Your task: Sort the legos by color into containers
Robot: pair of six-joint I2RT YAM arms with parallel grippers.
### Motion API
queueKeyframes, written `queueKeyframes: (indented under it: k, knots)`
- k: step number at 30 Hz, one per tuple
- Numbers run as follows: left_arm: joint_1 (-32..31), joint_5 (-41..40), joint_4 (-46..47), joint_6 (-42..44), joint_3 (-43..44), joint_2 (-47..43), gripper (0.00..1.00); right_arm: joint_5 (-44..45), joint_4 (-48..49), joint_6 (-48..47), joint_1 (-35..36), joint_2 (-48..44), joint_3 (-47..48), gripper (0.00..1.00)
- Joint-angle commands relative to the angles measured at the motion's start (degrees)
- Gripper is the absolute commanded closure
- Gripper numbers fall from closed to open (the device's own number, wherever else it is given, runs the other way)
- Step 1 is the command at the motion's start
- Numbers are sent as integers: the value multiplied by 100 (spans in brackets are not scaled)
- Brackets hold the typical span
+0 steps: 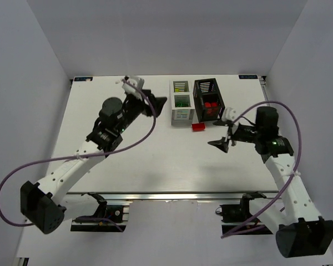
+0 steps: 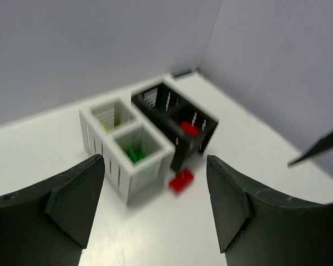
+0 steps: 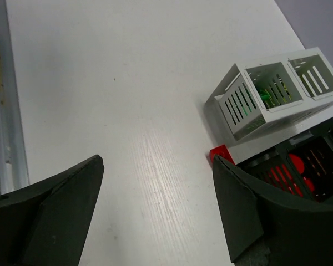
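Surface: white table (image 1: pixel 127 149) walled by pale grey panels (image 1: pixel 44 44), seen from overhead.

Containers, 2:
- white box (image 1: pixel 180 115), upper centre of the overhead frame, two compartments
- black box (image 1: pixel 201 88), just right of it and a little larger

Legos, as far as I can count:
- loose on the table, 1: a red lego (image 1: pixel 198 127) just below the two boxes, close against the foot of the black one
- green bricks (image 1: pixel 181 101) in the white box's lower compartment; number hidden by the slats
- something yellowish (image 1: pixel 180 86) in its upper compartment; number not readable
- red bricks (image 1: pixel 210 108) in the black box, at least two (the rest is shadow)

Grippers, 2:
- left gripper (image 2: pixel 155 160), upper left of centre overhead, beside the white box; jaws spread wide, nothing between them
- right gripper (image 3: pixel 158 160), right of centre overhead, below the black box; jaws likewise wide apart and empty

Step in hand, as I judge it: the sort is nearly done, with only the red stray left to box. The right arm looks better placed for it.

Next move calls for coming down over that brick with the fingers straddling it, clear of both box walls, then lifting it and letting go over the reds in the black box.
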Motion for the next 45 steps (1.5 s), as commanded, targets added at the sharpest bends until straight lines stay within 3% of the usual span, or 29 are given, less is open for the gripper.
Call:
queueKeyframes:
  k: [1,3,6,9,15,27,30,38,45]
  knots:
    - [7,45,-315,-105,-941,-245,17,2065,122,-224,1065,246,438,15]
    - [7,115,-322,-78,-1032,-421,16,2977,211,-127,1783,552,500,14]
    - [51,80,-788,-43,-856,-535,14,3779,229,32,2488,1106,702,11]
    - [51,-218,-631,45,-1101,-816,12,4377,-25,111,2981,1739,1079,11]
    - [51,-641,-622,150,-1172,-993,12,4872,-807,138,3299,2742,2028,11]
    - [51,-825,-384,370,-1498,-1467,12,5521,-527,85,3300,3938,1933,11]
    - [51,-843,-332,388,-1542,-1459,12,5786,-71,-274,3300,3789,1696,11]
    - [51,-790,-340,396,-1550,-1353,12,4884,581,-3647,3020,3024,527,11]
    - [51,-843,-305,423,-1577,-1441,12,4828,-35,-4195,2632,3682,1300,10]
